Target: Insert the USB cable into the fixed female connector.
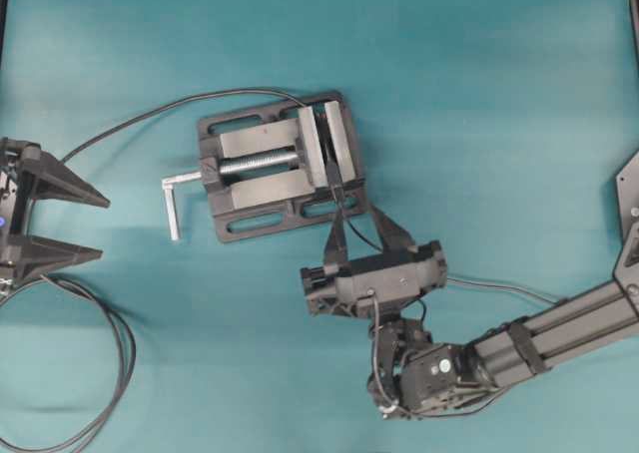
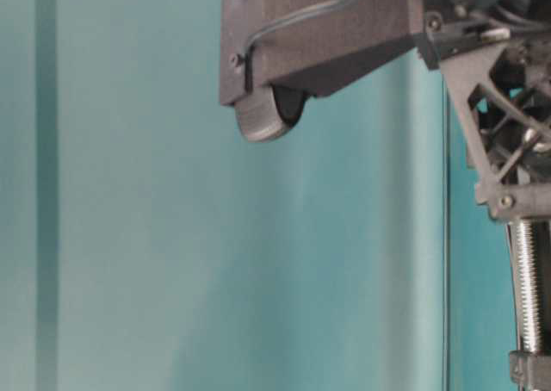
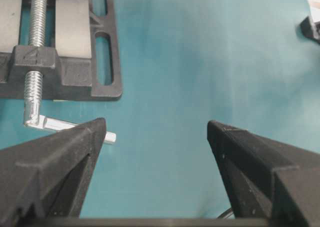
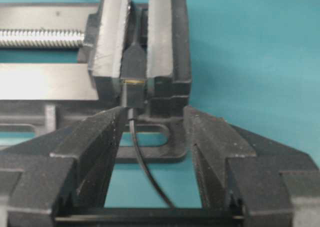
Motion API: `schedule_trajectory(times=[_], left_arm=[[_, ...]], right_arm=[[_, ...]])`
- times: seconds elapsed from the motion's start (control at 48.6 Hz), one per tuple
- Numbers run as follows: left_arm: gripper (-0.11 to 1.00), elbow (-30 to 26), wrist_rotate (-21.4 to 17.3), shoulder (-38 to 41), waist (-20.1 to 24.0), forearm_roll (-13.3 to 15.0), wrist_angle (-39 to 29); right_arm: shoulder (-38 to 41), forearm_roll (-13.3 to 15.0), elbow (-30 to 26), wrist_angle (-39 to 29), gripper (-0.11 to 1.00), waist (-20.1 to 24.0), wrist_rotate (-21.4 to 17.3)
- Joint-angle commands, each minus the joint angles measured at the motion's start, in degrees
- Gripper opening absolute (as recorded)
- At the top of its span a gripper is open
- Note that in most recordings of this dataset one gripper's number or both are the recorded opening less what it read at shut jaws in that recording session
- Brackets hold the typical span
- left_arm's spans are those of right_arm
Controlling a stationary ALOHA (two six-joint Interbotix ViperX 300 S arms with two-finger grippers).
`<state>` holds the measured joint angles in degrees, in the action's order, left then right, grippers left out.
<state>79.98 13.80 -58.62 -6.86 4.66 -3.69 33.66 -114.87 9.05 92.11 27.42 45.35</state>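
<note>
The fixed female connector [image 4: 134, 62] is clamped upright between the vise's two grey jaws; in the overhead view [image 1: 326, 154] it is a thin dark strip. The USB cable's black plug [image 4: 132, 93] sits end to end against the connector's mouth, with a thin gold line at the joint. The USB cable [image 4: 142, 162] trails back from the plug between my right fingers, nearer the left one, touching neither. My right gripper [image 4: 154, 116] is open just in front of the vise [image 1: 357, 214]. My left gripper [image 1: 102, 227] is open and empty at the far left [image 3: 156, 127].
The grey vise [image 1: 262, 164] stands mid-table, its silver L-shaped handle [image 1: 173, 199] pointing toward my left gripper; the handle also shows in the left wrist view [image 3: 70, 127]. The long dark cable [image 1: 120, 353] loops at the lower left and runs up to the vise's far side.
</note>
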Motion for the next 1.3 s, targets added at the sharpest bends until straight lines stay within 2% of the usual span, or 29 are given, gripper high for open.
schedule_trajectory(times=[0.0, 0.123, 0.391, 0.699, 0.884, 0.987, 1.172, 1.275], left_arm=[[1.0, -0.79, -0.44, 0.53, 0.18, -0.26, 0.53], [1.0, -0.79, -0.44, 0.44, 0.18, -0.26, 0.62], [1.0, -0.79, -0.35, 0.44, 0.18, -0.26, 0.62], [1.0, -0.7, -0.35, 0.44, 0.18, -0.26, 0.26], [1.0, -0.7, -0.44, 0.44, 0.18, -0.26, 0.79], [1.0, -0.7, -0.35, 0.44, 0.18, -0.26, 1.41], [1.0, -0.7, -0.35, 0.44, 0.18, -0.26, 3.08], [1.0, -0.7, -0.18, 0.35, 0.18, -0.26, 3.34]], right_arm=[[-3.43, 1.49, 1.23, -0.62, 0.57, 0.62, 0.09], [-5.01, 3.25, 4.39, -2.46, 0.57, 0.88, -0.26], [-12.39, 9.76, 12.83, -7.56, 0.57, 0.88, -0.35], [-20.39, 10.46, 23.64, -14.06, 0.57, 0.88, -0.53], [-24.08, 13.62, 29.71, -18.37, 0.57, 0.88, -1.23], [-27.07, 16.26, 33.93, -20.21, 0.57, 0.88, -3.52], [-33.49, 20.48, 43.07, -23.91, 0.57, 0.88, -10.46], [-37.27, 24.26, 48.08, -26.37, 0.56, 0.44, -13.18]])
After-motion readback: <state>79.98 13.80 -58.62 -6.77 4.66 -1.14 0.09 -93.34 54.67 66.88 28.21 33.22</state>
